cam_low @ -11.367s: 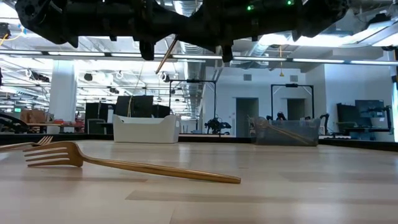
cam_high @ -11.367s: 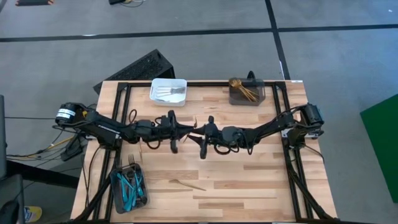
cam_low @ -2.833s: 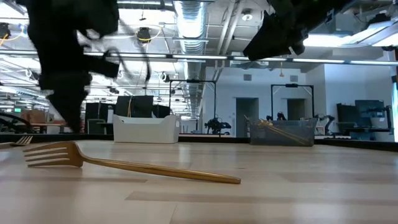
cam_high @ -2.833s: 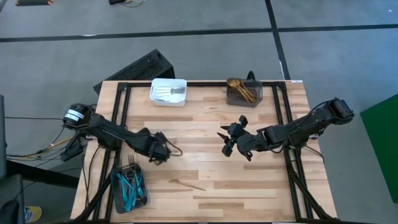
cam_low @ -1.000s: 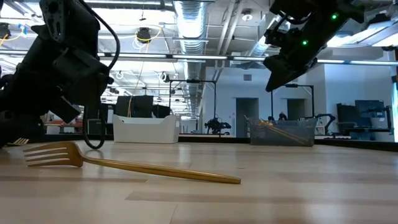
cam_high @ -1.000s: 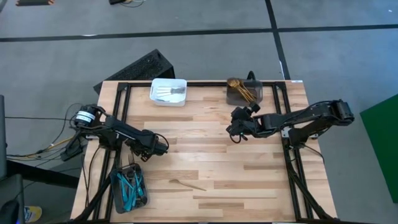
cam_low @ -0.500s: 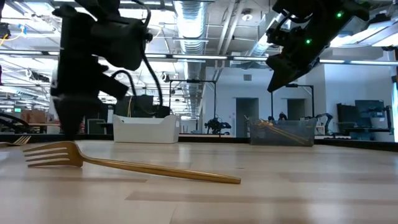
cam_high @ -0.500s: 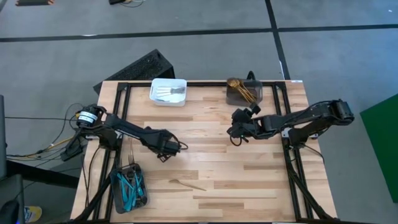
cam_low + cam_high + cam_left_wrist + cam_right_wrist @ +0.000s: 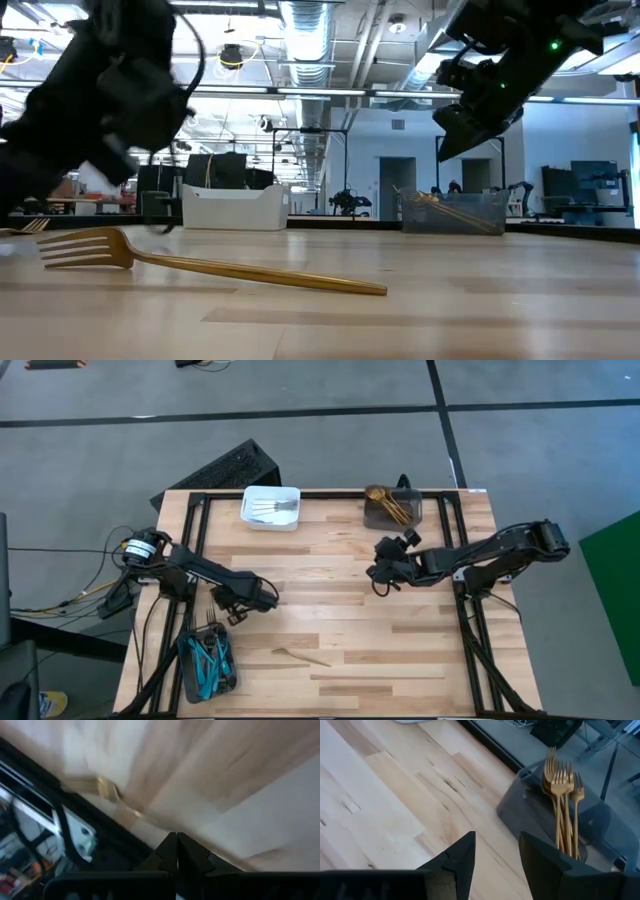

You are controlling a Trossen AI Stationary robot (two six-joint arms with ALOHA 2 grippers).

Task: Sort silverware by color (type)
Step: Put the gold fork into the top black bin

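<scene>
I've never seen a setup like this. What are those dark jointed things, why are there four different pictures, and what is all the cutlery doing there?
Those are two robot arms mounted at a wooden table. Each ends in a two-finger tool. One picture looks straight down, one looks level across the tabletop, and two come from cameras on the arms' wrists.

The job is sorting cutlery by colour. A white bin holds silver pieces, a grey bin holds gold forks, and a dark bin holds blue-handled ones. Two gold forks lie loose on the table.

The left tool is shut and holds nothing, near the dark bin. The right tool is open and empty, near the grey bin.
</scene>
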